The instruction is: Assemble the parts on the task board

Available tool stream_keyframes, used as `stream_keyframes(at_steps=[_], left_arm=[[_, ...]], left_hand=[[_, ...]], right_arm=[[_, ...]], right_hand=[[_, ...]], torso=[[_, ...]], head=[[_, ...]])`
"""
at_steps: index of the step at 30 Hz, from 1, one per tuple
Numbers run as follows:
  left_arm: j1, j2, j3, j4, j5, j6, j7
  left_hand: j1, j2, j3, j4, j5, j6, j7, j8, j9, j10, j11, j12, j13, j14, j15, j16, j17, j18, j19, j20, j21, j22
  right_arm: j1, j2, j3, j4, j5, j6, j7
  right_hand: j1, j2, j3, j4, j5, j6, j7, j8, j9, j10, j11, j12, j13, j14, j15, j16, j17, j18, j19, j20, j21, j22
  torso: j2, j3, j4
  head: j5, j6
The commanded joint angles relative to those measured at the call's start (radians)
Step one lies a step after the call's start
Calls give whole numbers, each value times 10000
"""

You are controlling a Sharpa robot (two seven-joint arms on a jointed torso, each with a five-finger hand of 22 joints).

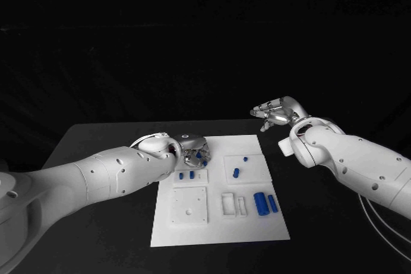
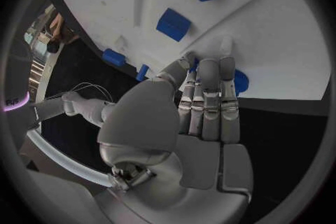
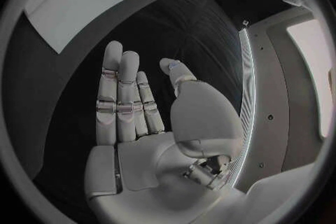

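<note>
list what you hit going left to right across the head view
left hand over the task board's far left corner → blue pair of parts lying flat near the board's right edge → right hand raised beyond it

text: none legible | labels, brands: none | numbers, signs: none | checked: flat white rectangular task board [image 1: 257,223], small blue plastic parts [image 1: 259,203], both silver hands' surfaces

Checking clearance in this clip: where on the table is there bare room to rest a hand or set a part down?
Bare black table lies left of the task board, and more lies between the board's right edge and the right arm. The board's near strip is free too. It is crowded at the far left corner, where the left hand covers blue parts.
</note>
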Motion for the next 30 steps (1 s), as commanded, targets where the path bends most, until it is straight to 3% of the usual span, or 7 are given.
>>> stream_keyframes(at_steps=[1,9,19,30], left_arm=[[-37,38,-1,-10,71,233,88],[-57,65,-1,-31,73,416,68],[-67,88,0,-90,35,559,-150],[-74,66,0,-75,37,132,-133]], left_hand=[[-114,-2,30,34,-70,55,46,-26,-8,88,1,-43,-12,15,13,45,3,85,-51,-46,31,191],[-114,125,62,102,-68,292,88,-18,-3,363,-36,-44,-12,92,21,130,22,88,-46,-50,61,195],[57,464,-71,147,-59,913,126,-21,6,1022,-126,-47,-10,331,85,446,117,226,68,9,212,204],[187,751,-382,3,25,1485,24,-16,31,1577,-312,-38,2,618,-26,531,140,247,186,-81,480,198]], right_arm=[[-3,7,4,3,-9,105,131],[-3,1,4,3,-9,110,134],[-3,-5,4,6,-6,111,139],[-3,-2,4,11,3,102,146]], right_hand=[[68,50,-10,-28,38,-27,-1,-41,-14,-73,-3,-43,-15,-33,68,46,-9,148,349,71,33,-9],[68,50,-10,-28,38,-27,-1,-41,-14,-73,-3,-43,-15,-33,68,46,-9,148,349,71,33,-9],[52,51,18,-38,38,-6,-9,-40,-13,-57,-8,-44,-15,-37,64,48,-15,143,348,67,71,-89],[36,49,30,-35,41,-4,-10,-42,-14,-52,-9,-45,-16,-36,63,51,-16,140,344,67,92,-132]], torso=[[2,2,-3],[3,0,-3],[3,0,0],[3,-8,1]], head=[[10,-3],[-13,-20],[-21,-36],[-13,-15]])
